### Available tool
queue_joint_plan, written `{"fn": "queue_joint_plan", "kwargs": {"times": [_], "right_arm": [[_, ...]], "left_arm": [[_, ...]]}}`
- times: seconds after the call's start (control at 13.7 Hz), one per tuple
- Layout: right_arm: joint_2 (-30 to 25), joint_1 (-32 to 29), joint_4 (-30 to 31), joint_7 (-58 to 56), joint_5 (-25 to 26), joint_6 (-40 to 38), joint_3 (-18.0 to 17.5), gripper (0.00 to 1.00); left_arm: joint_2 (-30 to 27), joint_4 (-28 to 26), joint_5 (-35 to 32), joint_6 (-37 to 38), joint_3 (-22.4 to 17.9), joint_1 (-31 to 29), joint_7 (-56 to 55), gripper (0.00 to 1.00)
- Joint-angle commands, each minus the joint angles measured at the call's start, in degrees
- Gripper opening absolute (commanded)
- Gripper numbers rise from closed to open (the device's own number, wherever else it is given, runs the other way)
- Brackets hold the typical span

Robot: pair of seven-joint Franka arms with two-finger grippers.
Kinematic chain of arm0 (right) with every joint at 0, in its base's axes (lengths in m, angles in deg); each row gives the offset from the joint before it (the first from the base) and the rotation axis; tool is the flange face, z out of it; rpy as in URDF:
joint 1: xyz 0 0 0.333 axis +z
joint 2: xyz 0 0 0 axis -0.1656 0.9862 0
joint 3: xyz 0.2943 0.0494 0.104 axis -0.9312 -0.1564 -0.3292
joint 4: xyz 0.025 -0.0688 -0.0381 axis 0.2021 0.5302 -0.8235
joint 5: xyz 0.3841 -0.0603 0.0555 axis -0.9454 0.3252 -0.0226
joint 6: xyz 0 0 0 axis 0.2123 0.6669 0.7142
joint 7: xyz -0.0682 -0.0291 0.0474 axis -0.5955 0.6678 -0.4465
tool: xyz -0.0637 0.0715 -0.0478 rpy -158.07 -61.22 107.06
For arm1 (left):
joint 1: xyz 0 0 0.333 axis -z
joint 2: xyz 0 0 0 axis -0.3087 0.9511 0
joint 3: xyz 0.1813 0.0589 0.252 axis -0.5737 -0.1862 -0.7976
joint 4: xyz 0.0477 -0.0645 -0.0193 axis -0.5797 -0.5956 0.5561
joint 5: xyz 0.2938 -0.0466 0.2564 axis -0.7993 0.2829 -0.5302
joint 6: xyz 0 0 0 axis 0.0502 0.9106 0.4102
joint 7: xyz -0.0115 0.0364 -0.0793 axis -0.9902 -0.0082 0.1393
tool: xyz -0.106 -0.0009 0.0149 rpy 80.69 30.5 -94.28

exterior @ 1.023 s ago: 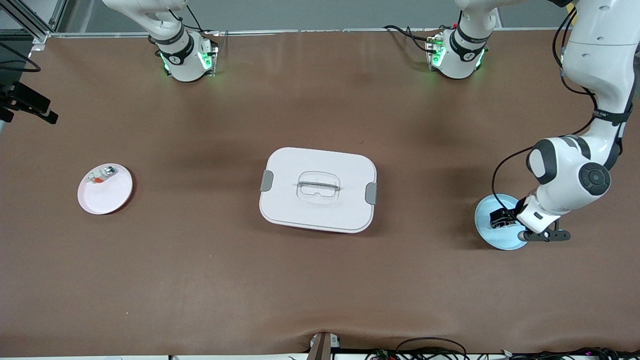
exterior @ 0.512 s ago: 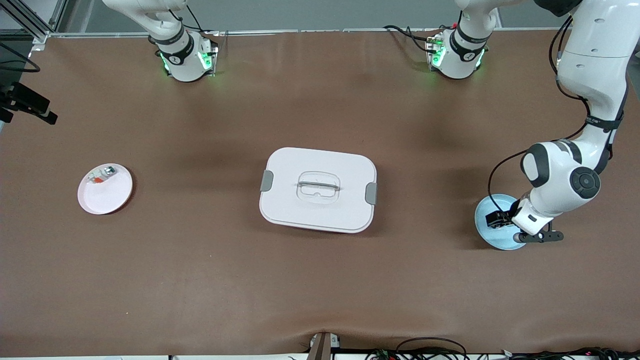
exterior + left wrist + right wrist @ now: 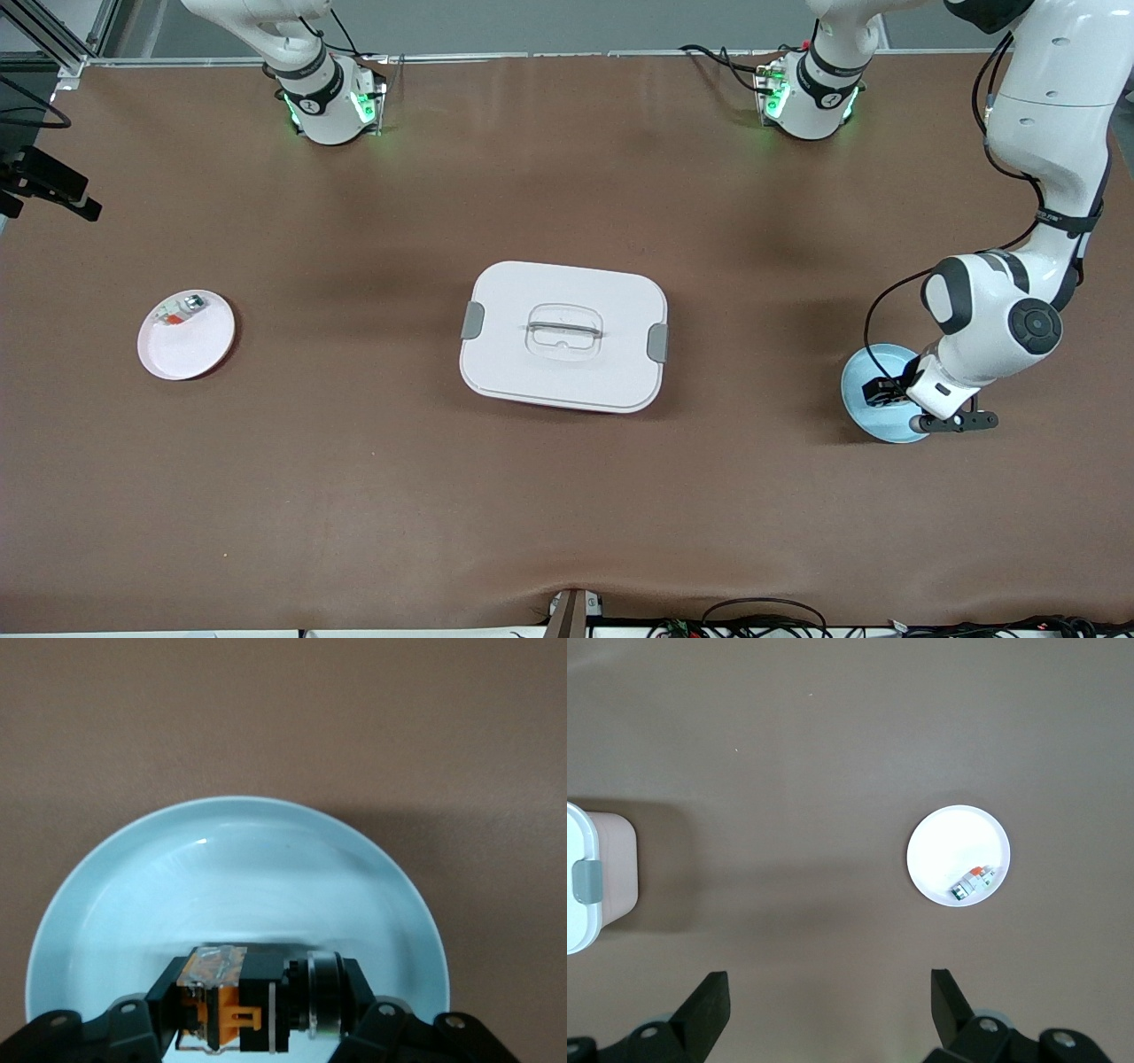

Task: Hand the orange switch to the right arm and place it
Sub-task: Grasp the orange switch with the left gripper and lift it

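Observation:
The orange switch (image 3: 257, 1001), black with orange marks and a clear tab, lies sideways between my left gripper's fingers. My left gripper (image 3: 261, 1005) is shut on it, low over the light blue plate (image 3: 230, 877). In the front view this gripper (image 3: 886, 392) is at the blue plate (image 3: 864, 403), near the left arm's end of the table. My right gripper (image 3: 828, 1005) is open and empty, high above the bare brown table; it shows at the left edge of the front view.
A white lidded box (image 3: 563, 335) with grey clips sits mid-table; its corner shows in the right wrist view (image 3: 585, 877). A pale pink plate (image 3: 190, 346) near the right arm's end holds a small white-and-silver part (image 3: 180, 310).
The left arm's wrist and elbow have shifted slightly away from the robots' side. Its gripper stays at the blue plate. Nothing else moved.

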Motion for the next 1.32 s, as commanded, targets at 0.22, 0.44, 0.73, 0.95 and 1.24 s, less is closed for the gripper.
{"fn": "queue_joint_plan", "kwargs": {"times": [0.22,0.44,0.73,0.95,1.24], "right_arm": [[-0.9,-0.3,0.3,-0.4,0.1,0.5,-0.6,1.0],[-0.9,-0.5,-0.2,-0.5,0.0,0.3,-0.6,1.0],[-0.7,-0.7,-1.8,-0.5,0.0,-0.2,-0.6,1.0],[-0.1,-0.6,-1.8,-0.5,0.0,-0.2,-0.6,1.0],[0.1,-0.8,-1.4,-0.6,-0.8,0.1,-0.6,1.0]], "left_arm": [[-9.1,0.6,-0.1,8.1,1.2,0.7,-2.1,0.0],[-12.3,2.8,0.2,15.1,4.2,0.7,-6.3,0.0],[-16.8,3.8,0.2,22.5,10.1,0.7,-15.9,0.0],[-17.1,9.6,0.4,30.3,16.8,0.8,-28.5,0.0],[-16.9,15.8,3.3,37.6,24.6,0.9,-41.9,0.0]]}}
